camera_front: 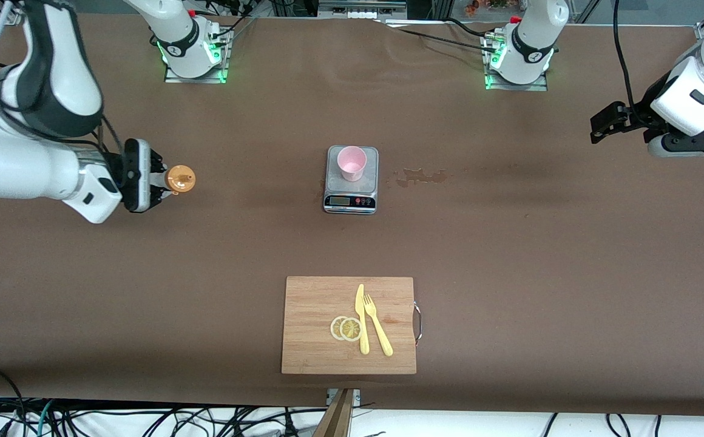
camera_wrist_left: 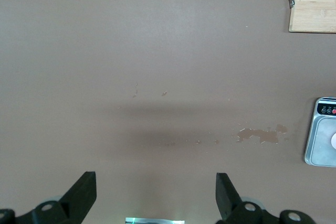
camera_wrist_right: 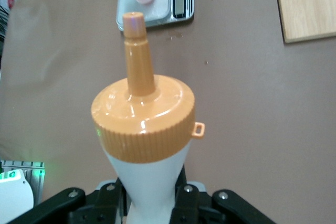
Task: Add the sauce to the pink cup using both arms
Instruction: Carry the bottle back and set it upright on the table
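Black fingers (camera_wrist_right: pixel 181 195) of the right gripper (camera_front: pixel 156 182) pinch the whitish body of the sauce bottle (camera_front: pixel 177 179) below its orange cap, holding it above the table toward the right arm's end, well apart from the pink cup (camera_front: pixel 351 162) standing on the grey scale (camera_front: pixel 352 193). The left gripper (camera_wrist_left: pixel 156 195) hangs over bare table toward the left arm's end, fingers spread wide and empty, waiting. The bottle looks light, soft-walled and squeezable, so a firm pinch would likely push sauce out; the thin cup seems tippable, best steadied around its wall.
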`<state>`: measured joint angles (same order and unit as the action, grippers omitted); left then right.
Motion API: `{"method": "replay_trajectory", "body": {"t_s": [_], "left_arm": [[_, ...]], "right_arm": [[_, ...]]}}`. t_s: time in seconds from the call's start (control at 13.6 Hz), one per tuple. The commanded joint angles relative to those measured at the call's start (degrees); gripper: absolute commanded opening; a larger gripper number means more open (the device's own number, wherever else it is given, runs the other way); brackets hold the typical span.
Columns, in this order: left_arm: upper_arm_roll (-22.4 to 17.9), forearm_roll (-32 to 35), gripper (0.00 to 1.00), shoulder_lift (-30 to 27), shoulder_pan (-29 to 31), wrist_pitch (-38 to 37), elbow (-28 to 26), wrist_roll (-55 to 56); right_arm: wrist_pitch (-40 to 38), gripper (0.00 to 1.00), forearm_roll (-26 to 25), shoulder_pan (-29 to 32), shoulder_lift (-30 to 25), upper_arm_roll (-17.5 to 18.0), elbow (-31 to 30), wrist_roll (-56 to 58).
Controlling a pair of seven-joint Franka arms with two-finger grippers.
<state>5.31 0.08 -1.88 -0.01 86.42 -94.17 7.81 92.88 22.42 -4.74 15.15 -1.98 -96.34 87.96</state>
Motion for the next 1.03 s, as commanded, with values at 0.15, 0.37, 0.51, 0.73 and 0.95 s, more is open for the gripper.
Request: {"method": "replay_trajectory", "body": {"t_s": [0.15, 0.37, 0.51, 0.73, 0.95], "left_arm": [[0.05, -0.52, 1.00, -0.32, 0.19, -0.11, -0.04, -0.60], [0.05, -0.52, 1.00, -0.32, 0.19, -0.11, -0.04, -0.69], [0.05, -0.52, 1.00, -0.32, 0.19, -0.11, -0.04, -0.60], [0.05, -0.52, 1.00, -0.32, 0.19, -0.11, -0.04, -0.16], [0.05, -0.52, 1.00, -0.32, 0.19, -0.11, -0.04, -0.16]], "right_arm": [[-2.34, 0.20, 7.01, 10.35, 2.07, 1.36, -2.62, 17.81], [-2.44, 0.20, 11.66, 15.10, 6.98, 1.27, -3.77, 31.97], [-2.61, 0.20, 14.47, 17.30, 11.03, 1.27, -3.85, 38.31], [-2.09, 0.21, 18.87, 18.54, 16.22, 1.27, -4.64, 45.18], [-1.82, 0.22, 20.11, 18.71, 19.39, 1.27, -4.56, 46.77]]}}
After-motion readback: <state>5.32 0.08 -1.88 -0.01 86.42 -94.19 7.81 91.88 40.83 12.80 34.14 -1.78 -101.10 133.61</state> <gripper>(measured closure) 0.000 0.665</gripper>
